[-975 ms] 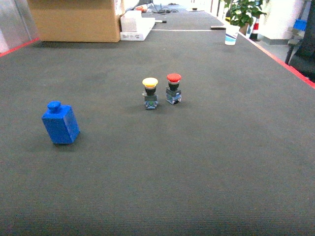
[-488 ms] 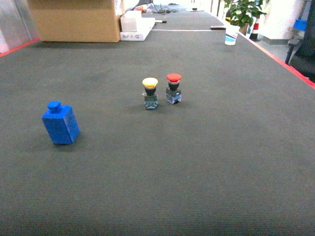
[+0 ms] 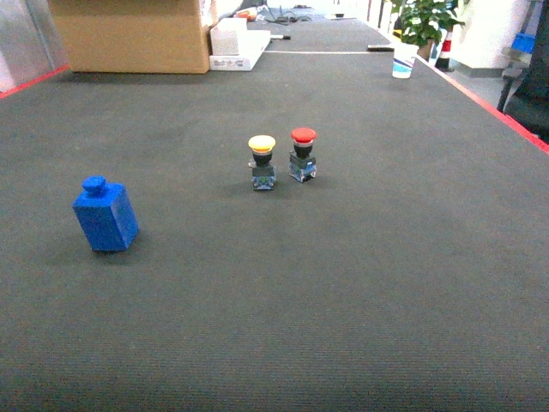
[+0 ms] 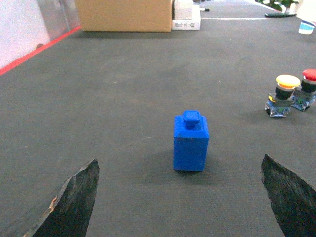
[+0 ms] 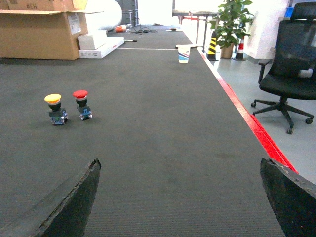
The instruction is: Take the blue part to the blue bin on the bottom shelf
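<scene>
Blue part (image 4: 191, 141): upright on the bench near its left edge, untouched.
Left pincer (image 4: 180, 207): fingers wide apart, lined up short of it.
Right pincer (image 5: 180, 207): also apart, idle.
Progress: nothing grasped (bin and shelf unseen); everything remains.

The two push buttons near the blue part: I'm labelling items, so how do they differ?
The yellow-capped button has a yellow mushroom cap; the red-capped button has a red one. In the head view the yellow one stands left and slightly nearer the camera, the red one right and slightly farther. Both stand upright on clear bases on the dark mat.
</scene>
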Available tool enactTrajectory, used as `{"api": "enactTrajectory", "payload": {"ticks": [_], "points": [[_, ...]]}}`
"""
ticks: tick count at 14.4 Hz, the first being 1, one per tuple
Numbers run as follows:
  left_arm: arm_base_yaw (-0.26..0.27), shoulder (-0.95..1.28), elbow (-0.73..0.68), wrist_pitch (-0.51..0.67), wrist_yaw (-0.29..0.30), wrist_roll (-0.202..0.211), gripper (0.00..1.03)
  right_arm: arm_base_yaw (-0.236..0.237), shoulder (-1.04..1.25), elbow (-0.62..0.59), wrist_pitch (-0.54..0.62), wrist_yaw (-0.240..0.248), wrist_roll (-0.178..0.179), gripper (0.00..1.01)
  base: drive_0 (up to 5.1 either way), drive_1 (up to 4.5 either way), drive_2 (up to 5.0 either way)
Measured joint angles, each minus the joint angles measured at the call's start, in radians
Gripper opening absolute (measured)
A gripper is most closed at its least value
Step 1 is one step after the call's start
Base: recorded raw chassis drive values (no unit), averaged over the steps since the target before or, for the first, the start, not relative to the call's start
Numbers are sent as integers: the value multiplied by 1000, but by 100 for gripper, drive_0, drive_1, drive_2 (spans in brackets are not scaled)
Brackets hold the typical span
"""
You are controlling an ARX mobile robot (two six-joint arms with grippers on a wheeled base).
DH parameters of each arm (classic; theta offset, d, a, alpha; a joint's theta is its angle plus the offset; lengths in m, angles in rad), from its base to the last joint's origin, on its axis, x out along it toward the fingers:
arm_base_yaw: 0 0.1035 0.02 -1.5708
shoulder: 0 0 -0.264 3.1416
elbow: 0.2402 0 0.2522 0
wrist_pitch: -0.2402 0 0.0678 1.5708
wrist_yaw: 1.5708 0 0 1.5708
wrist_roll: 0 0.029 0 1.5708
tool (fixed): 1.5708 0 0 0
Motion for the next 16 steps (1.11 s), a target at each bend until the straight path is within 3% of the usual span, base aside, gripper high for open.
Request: {"api": "enactTrajectory", "payload": {"ticks": [1,4,16], "points": [[-2,182,67,66,-3,-9,98,0,0,0,0,0,0,98,0,0,0],[9,462,183,59,-8,-18,98,0,0,0,0,0,0,98,0,0,0],[-17,661,508,65,-23,-12,98,0,0,0,0,0,0,98,0,0,0]]}}
